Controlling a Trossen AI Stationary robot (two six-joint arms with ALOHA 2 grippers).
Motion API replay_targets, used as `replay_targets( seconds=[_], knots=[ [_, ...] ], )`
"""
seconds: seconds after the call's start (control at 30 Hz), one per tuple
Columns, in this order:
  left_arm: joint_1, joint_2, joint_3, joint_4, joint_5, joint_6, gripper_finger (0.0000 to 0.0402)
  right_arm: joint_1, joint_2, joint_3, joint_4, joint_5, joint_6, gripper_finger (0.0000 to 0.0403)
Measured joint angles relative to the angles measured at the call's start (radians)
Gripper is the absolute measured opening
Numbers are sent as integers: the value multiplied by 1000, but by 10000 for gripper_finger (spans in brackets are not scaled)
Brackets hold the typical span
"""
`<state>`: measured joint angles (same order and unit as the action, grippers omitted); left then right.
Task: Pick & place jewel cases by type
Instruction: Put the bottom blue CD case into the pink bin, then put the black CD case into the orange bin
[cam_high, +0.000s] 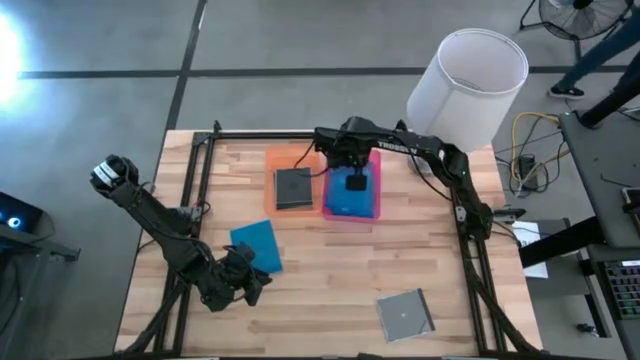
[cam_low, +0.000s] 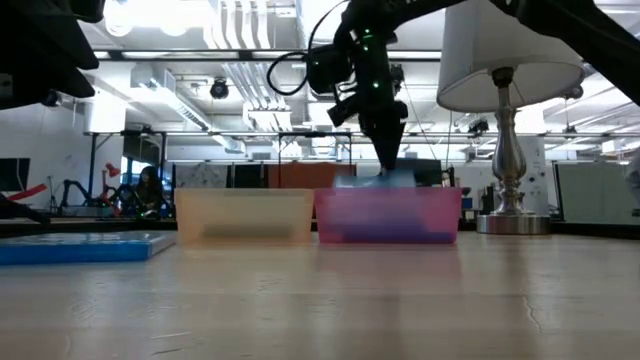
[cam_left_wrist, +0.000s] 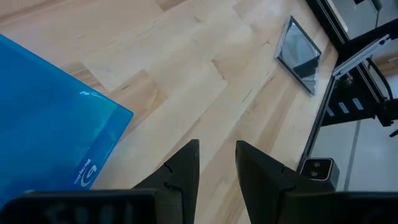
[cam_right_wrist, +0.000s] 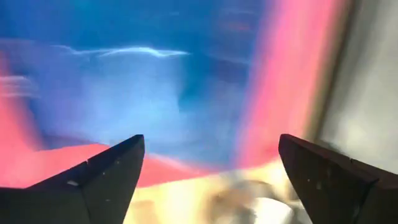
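A blue jewel case (cam_high: 349, 200) lies in the pink tray (cam_high: 376, 190); in the low view its edge (cam_low: 376, 180) shows just above the tray's rim. My right gripper (cam_high: 354, 180) (cam_right_wrist: 211, 140) hangs open over it, fingers pointing down (cam_low: 387, 160). A dark grey case (cam_high: 293, 188) lies flat in the orange tray (cam_high: 271, 160). A second blue case (cam_high: 257, 246) (cam_left_wrist: 43, 118) lies flat on the table beside my left gripper (cam_high: 243, 278) (cam_left_wrist: 217, 146), which is open by a narrow gap over bare wood. A clear silvery case (cam_high: 405, 315) (cam_left_wrist: 298, 53) lies flat near the table's near right corner.
A white-shaded lamp (cam_high: 468, 75) (cam_low: 510, 110) stands at the table's far right corner, to the right of the pink tray (cam_low: 388, 215). The orange tray (cam_low: 243, 215) sits directly left of it. A black frame (cam_high: 200, 170) runs along the table's edges. Bare wood lies between the trays and the near edge.
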<state>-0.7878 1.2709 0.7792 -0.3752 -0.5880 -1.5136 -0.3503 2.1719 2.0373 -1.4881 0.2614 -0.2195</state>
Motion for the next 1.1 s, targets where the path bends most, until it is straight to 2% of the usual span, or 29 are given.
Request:
replay_targets(
  seconds=[0.1, 0.13, 0.2, 0.4, 0.47, 0.63, 0.73, 0.9, 1.1],
  knots=[
    [-2, 0, 0, 0, 0, 0, 87, 10, -8, 16, 9, 139, 13, 375],
    [-2, 0, 0, 0, 0, 0, 87, 12, -12, 26, 12, 156, 29, 376],
    [-2, 0, 0, 0, 0, 0, 87, 16, -20, 44, 11, 110, 50, 376],
    [-2, -5, 3, -41, 5, 17, 87, 94, -82, 81, 90, -168, 245, 376],
    [2, -12, 30, -150, 29, 14, 86, 152, -112, 79, 137, -196, 310, 376],
    [25, -11, 160, -540, 100, -11, 79, 318, -168, 37, 161, -218, 484, 376],
    [31, -10, 196, -621, 124, -11, 75, 426, -196, -5, 163, -218, 573, 376],
    [34, -9, 188, -550, 143, 24, 74, 596, -224, -116, 202, -255, 804, 376],
    [35, -7, 144, -248, 165, 216, 74, 784, -276, -319, 318, -288, 1155, 376]
  ],
)
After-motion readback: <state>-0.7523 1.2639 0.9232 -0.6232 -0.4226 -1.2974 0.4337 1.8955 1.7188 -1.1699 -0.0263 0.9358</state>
